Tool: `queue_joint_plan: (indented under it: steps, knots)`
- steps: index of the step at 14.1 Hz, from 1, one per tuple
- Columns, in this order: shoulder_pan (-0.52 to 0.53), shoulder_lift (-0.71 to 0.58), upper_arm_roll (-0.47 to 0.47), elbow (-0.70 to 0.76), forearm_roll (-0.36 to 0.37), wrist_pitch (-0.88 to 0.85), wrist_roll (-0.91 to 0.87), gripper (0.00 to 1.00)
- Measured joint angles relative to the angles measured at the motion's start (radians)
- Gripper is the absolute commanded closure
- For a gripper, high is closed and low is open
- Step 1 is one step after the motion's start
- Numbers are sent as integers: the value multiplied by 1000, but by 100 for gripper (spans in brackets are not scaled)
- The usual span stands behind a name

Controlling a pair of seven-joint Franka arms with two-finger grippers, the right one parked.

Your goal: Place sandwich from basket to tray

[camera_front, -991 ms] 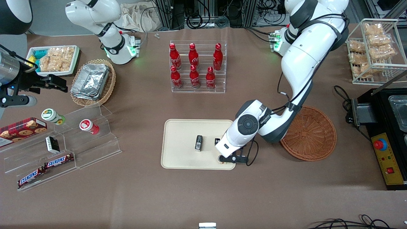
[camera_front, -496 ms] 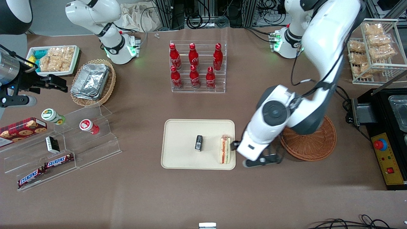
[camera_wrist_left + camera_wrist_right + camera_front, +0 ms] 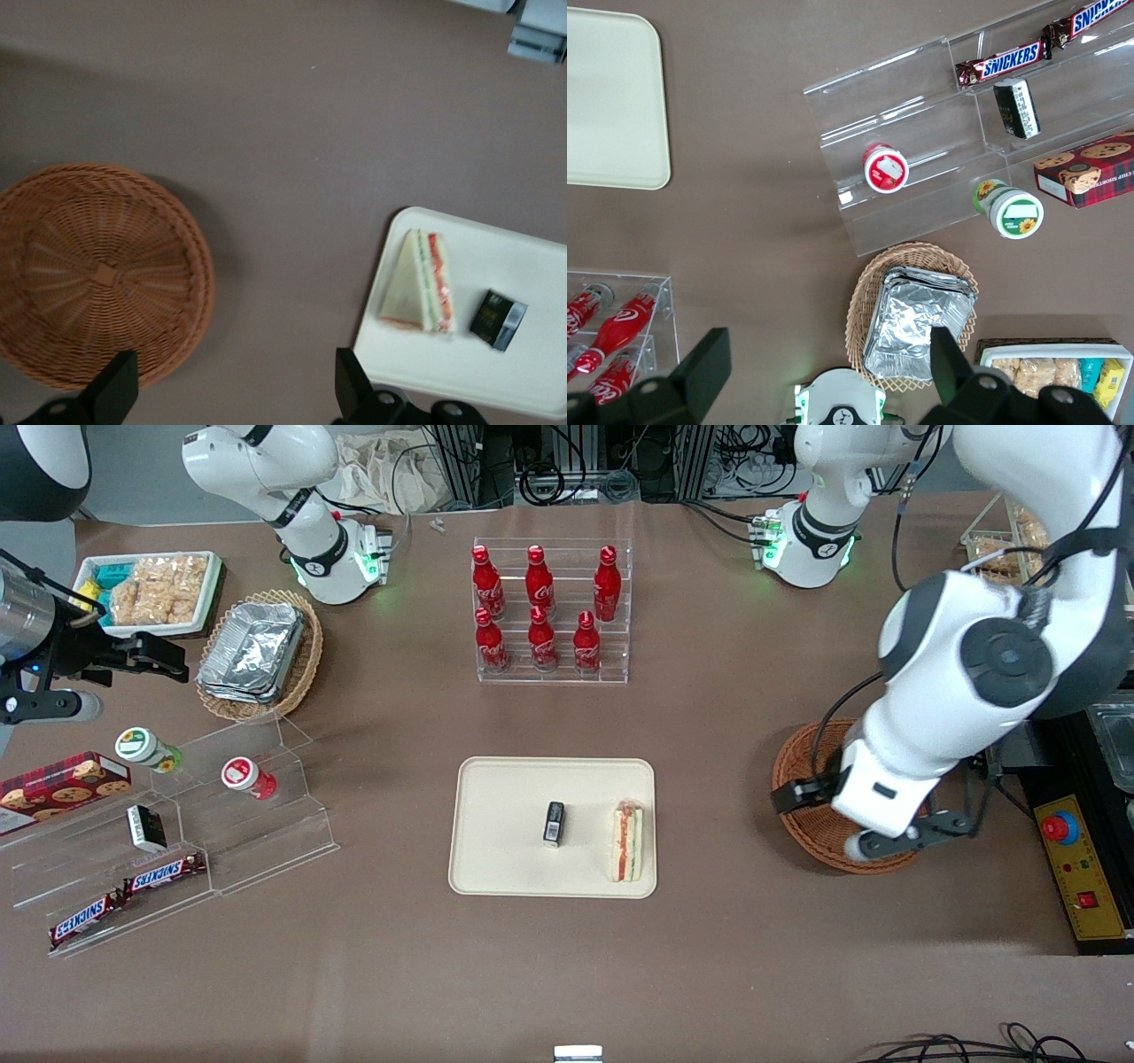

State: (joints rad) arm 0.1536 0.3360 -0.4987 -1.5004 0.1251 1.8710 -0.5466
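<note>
The sandwich (image 3: pixel 629 840) lies on its side on the cream tray (image 3: pixel 505 815), at the tray's end nearest the basket, beside a small black object (image 3: pixel 554 823). Nothing lies in the round reddish-brown basket (image 3: pixel 802 834), which the arm partly covers. My left gripper (image 3: pixel 797 797) hangs high above the basket's rim on the tray's side. In the left wrist view the gripper (image 3: pixel 232 390) is open with only bare table between its fingers. That view also shows the basket (image 3: pixel 97 274), the sandwich (image 3: pixel 416 283) and the tray (image 3: pixel 523 363).
A rack of red bottles (image 3: pixel 549 611) stands farther from the camera than the tray. Acrylic shelves with snacks (image 3: pixel 177 824) and a tan basket of foil containers (image 3: pixel 257 651) lie toward the parked arm's end. A black control box (image 3: pixel 1076 859) sits beside the basket.
The gripper was low on the tray at the sandwich, let it go, then rose and swung away to above the basket. The sandwich stays on the tray.
</note>
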Motion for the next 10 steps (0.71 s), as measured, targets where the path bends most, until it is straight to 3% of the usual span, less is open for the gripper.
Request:
queue_joint_plan:
  steps: [3, 7, 10]
  knots:
    - [5, -105, 95, -125, -71, -4, 156, 0]
    - [-97, -236, 331, -265, -159, -10, 450, 0]
    - [-98, -273, 360, -280, -165, -54, 530, 0]
